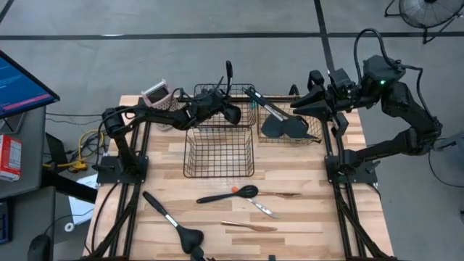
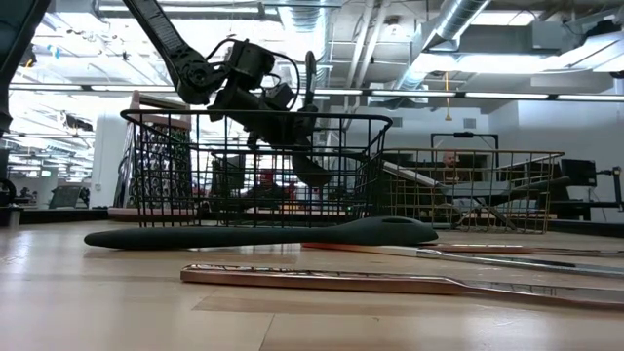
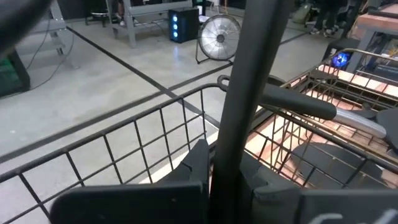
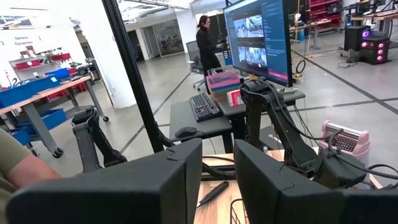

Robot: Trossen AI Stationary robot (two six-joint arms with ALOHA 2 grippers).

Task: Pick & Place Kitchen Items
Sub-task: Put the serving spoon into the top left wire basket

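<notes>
My left gripper [image 1: 229, 110] is shut on a long black utensil [image 1: 228, 72] over the far black wire basket [image 1: 250, 88]. The utensil stands nearly upright, its lower end [image 2: 315, 174] down inside the basket. My right gripper [image 1: 299, 106] is mostly closed, raised at the far edge of the copper wire basket [image 1: 320, 136], which holds black turners [image 1: 279, 125]. On the near table lie a black spoon [image 1: 233, 194], a black ladle [image 1: 177, 226] and thin copper-handled pieces [image 1: 250, 227]. My left gripper pinches the black utensil's handle [image 3: 231, 134] between its two fingers, around mid-length. The fingers come from the table's left, slanting slightly down, and lie across the handle. The utensil is near upright, its free end [image 2: 310, 60] above the gripper and its lower end inside the basket.
A second black wire basket [image 1: 190, 156] stands nearer, at mid-table. The pink-topped grater [image 1: 160, 94] stands at the far left by the left arm. More thin metal pieces [image 1: 264, 209] lie beside the spoon. A person stands in the room beyond [image 4: 206, 43].
</notes>
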